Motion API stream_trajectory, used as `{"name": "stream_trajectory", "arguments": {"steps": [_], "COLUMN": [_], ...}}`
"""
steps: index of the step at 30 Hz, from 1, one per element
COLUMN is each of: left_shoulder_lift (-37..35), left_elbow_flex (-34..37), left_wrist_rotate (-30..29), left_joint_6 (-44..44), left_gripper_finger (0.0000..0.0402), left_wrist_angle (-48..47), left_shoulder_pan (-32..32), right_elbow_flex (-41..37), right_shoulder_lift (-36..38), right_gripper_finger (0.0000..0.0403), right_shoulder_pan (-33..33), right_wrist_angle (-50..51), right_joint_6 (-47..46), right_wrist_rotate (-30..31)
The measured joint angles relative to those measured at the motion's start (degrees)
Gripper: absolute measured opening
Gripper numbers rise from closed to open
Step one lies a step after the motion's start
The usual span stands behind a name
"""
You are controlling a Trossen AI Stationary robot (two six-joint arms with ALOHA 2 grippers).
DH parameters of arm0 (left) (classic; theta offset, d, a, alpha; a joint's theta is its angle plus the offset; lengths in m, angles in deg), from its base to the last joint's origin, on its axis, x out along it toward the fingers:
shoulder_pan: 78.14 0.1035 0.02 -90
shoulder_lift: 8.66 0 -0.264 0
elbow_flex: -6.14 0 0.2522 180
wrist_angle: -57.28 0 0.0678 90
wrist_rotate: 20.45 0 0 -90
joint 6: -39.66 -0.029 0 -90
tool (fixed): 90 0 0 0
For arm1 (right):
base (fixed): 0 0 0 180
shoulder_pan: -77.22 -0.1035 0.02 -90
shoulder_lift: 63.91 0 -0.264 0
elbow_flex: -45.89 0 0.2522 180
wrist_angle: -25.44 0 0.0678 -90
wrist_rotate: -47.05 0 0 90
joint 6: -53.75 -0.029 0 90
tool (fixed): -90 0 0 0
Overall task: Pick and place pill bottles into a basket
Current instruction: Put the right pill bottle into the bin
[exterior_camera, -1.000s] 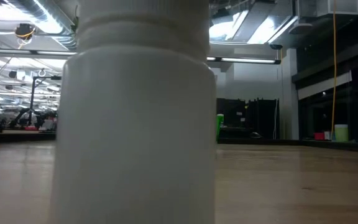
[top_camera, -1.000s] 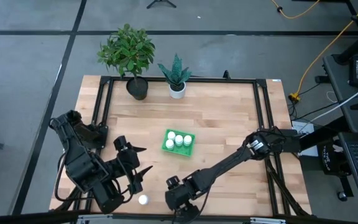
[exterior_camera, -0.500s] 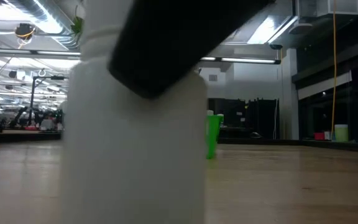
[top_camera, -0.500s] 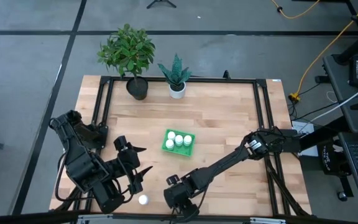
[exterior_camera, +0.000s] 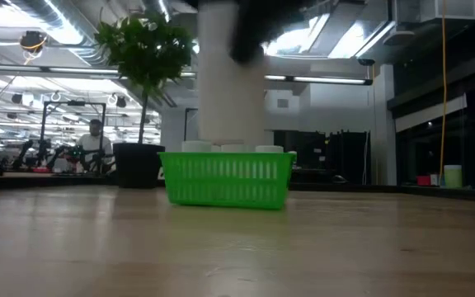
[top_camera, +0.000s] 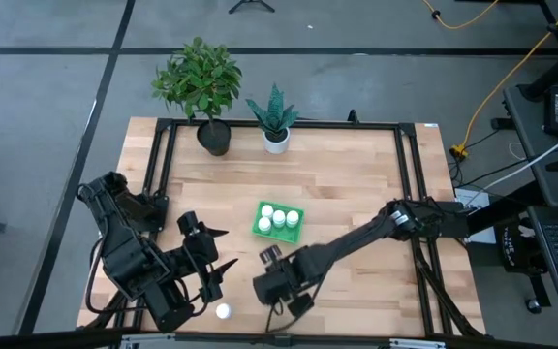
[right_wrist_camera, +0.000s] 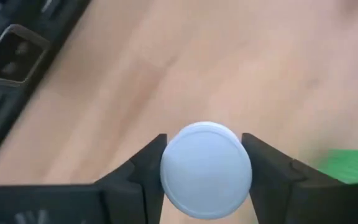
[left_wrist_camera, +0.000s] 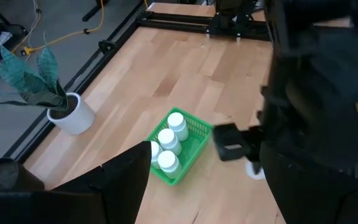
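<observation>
While the right tool (right_wrist_camera: 205, 171) pinches a white pill bottle (right_wrist_camera: 206, 169) by its cap, one dark finger pressed on each side, it hangs over bare wood toward the table's (top_camera: 356, 184) near edge, just short of the green basket (top_camera: 294, 233). From above, that tool (top_camera: 274, 286) sits at the end of the right arm, which reaches in diagonally from the right rail, and the held bottle is hidden under it. At table height the held bottle (exterior_camera: 231, 74) shows as a white column lifted clear of the wood, in front of the basket (exterior_camera: 228, 178), with its lower end above the basket's rim. The basket lies near the middle of the table and holds four bottles (top_camera: 274, 219) packed toward its left end, so its right end shows open green floor; the left wrist camera sees some of those bottles (left_wrist_camera: 168, 141) in the basket (left_wrist_camera: 199, 134). One more bottle (top_camera: 223, 311) stands alone close to the near edge, just beside the left tool (top_camera: 211, 262), whose fingers are spread wide and hold nothing. The left arm rests folded at the near left corner. A leafy plant (top_camera: 199, 79) in a dark pot and a spiky plant (top_camera: 273, 114) in a white pot stand at the far edge, well apart from the basket, with wide bare wood between them and across the right half of the table.
</observation>
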Motion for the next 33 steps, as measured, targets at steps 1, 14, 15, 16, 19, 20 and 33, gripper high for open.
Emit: {"name": "stream_trajectory", "arguments": {"steps": [1,14,15,16,19,20,33], "left_shoulder_lift": [0.0,-0.25,-0.26,-0.27,-0.39,-0.44,-2.85], "left_elbow_flex": [0.0,0.0,0.0,0.0,0.0,0.0,0.07], "left_wrist_rotate": [-0.04,-0.16,-0.28,-0.28,-0.28,-0.38,-2.38], "left_joint_6": [-0.28,-3.14,-3.61,-4.16,-5.54,-5.97,-16.09], "left_gripper_finger": [0.0294,0.0294,0.0294,0.0294,0.0294,0.0294,0.0294], "left_wrist_angle": [0.0,0.0,0.0,0.0,0.0,0.01,0.02], "left_shoulder_pan": [0.0,-0.73,-0.89,-1.1,-1.25,-1.25,0.19], "right_elbow_flex": [2.02,7.69,7.68,7.68,7.68,7.66,-8.91], "right_shoulder_lift": [0.0,1.27,1.27,1.27,1.37,1.41,9.2], "right_gripper_finger": [0.017,0.017,0.017,0.017,0.017,0.017,0.017], "right_shoulder_pan": [0.56,10.79,11.4,12.05,13.51,13.87,16.63], "right_wrist_angle": [1.14,11.65,11.79,11.69,11.46,11.54,1.72], "right_joint_6": [0.69,4.53,4.76,5.05,5.87,6.25,8.87], "right_wrist_rotate": [0.9,1.79,1.35,0.42,-2.76,-3.49,-9.83]}}
